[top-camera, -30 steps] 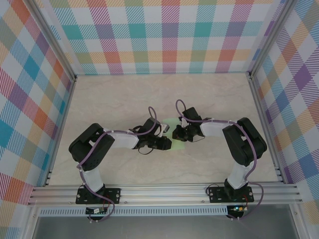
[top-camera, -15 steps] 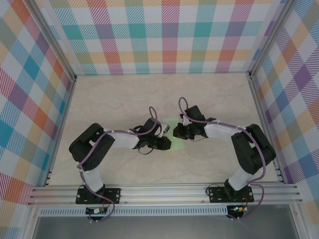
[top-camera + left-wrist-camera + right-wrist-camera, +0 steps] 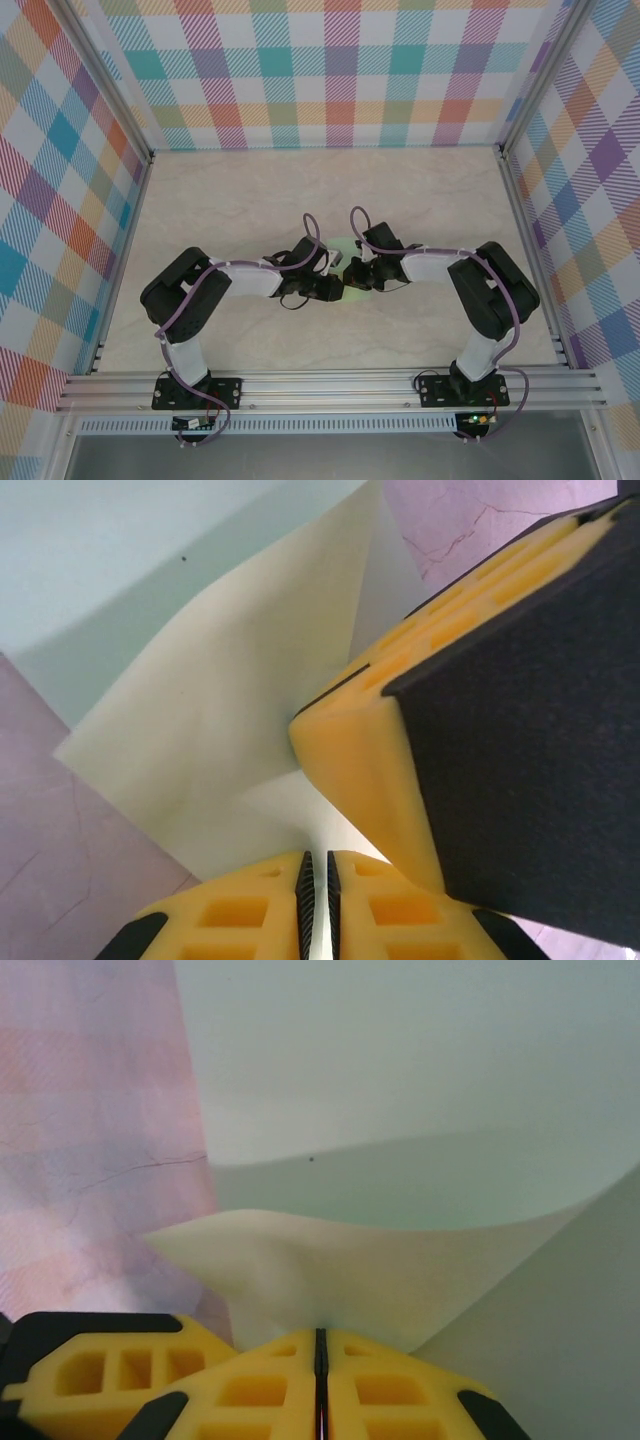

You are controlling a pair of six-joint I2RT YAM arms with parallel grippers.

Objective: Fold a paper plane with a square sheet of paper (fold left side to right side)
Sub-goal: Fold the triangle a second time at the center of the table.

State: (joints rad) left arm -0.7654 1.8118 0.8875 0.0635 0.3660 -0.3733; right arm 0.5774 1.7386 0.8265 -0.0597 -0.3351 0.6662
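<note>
Left hand (image 3: 316, 885) is closing and right hand (image 3: 320, 1370) is shut at the square sheet of paper (image 3: 200, 710).

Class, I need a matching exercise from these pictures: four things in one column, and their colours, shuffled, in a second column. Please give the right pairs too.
Column A
1. square sheet of paper
2. left gripper's fingers
3. table
4. walls

Column B
a. many-coloured checks
b. pale green
c. yellow
d. beige with a marble pattern

Pairs: 1-b, 2-c, 3-d, 4-a
</note>
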